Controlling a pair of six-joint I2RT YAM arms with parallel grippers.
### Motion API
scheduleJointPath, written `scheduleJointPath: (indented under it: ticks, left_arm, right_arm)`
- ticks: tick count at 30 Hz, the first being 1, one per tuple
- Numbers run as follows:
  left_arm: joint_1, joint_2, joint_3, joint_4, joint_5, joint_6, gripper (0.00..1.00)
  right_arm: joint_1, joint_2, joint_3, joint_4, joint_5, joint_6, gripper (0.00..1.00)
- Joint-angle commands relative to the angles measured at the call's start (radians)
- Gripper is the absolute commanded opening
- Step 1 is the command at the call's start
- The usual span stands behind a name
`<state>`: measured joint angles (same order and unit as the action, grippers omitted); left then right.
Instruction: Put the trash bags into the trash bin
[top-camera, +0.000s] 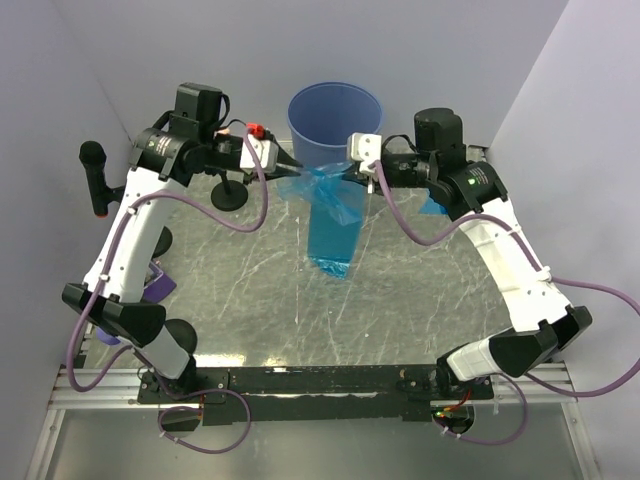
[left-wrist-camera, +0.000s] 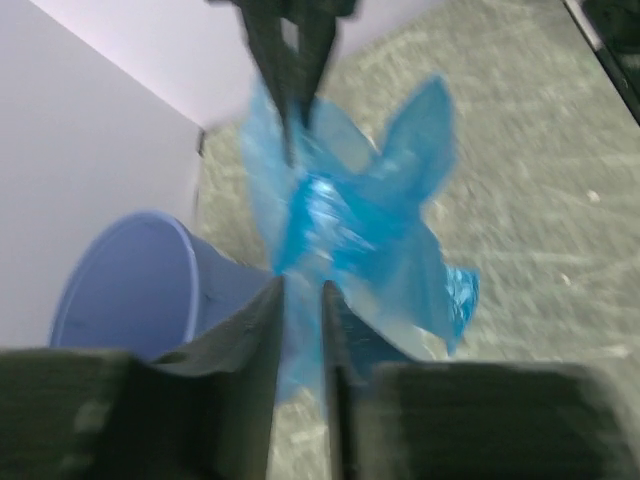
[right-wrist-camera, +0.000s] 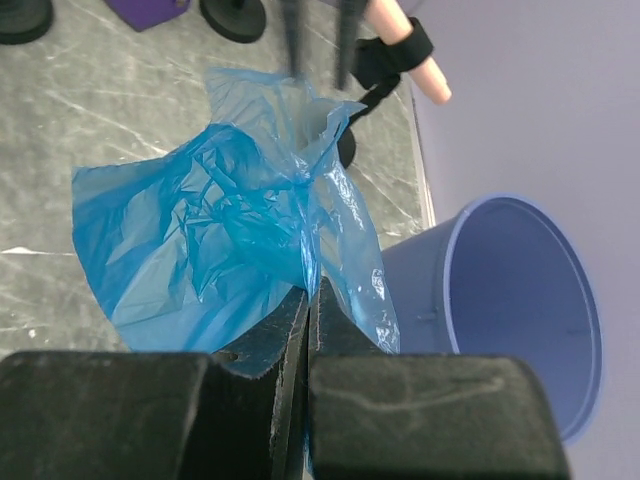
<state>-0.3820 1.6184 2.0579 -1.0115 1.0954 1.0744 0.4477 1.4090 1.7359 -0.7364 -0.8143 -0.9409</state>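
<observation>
A thin bright-blue trash bag hangs between my two grippers just in front of the round blue trash bin. My right gripper is shut on the bag's upper edge; the right wrist view shows the jaws pinched tight on the film with the bin to the right. My left gripper is at the bag's left corner. In the blurred left wrist view its fingers stand slightly apart with blue film between them, and the bin is at the left.
A black round stand sits left of the bag. A black microphone stands by the left wall. A purple object lies near the left arm. A small blue packet shows behind the right arm. Walls close in on three sides.
</observation>
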Motion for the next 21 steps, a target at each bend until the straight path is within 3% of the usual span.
scheduleJointPath:
  ticks: [1,3,6,10,15,18,21]
  left_arm:
    - [0.003,-0.002,0.067,-0.323,-0.049,0.237,0.33]
    - [0.002,0.001,0.054,-0.361,-0.054,0.259,0.44]
    - [-0.003,-0.002,-0.002,-0.291,-0.017,0.207,0.52]
    - [-0.003,0.001,-0.099,-0.031,0.029,-0.073,0.59]
    - [0.011,0.031,-0.108,0.141,0.151,-0.322,0.56]
    - [0.026,0.050,-0.105,0.240,0.227,-0.468,0.41]
    - [0.041,0.074,-0.094,0.303,0.282,-0.603,0.39]
  right_arm:
    - [0.014,0.019,0.060,0.084,0.038,0.034,0.00]
    - [0.017,0.024,0.063,0.091,0.043,0.039,0.00]
    - [0.028,0.030,0.073,0.081,0.038,0.027,0.00]
    - [0.049,0.028,0.071,0.071,0.058,-0.010,0.00]
    - [0.065,0.021,0.063,0.060,0.084,-0.050,0.00]
    - [0.069,0.025,0.062,0.060,0.098,-0.059,0.00]
    - [0.074,0.028,0.060,0.071,0.113,-0.050,0.00]
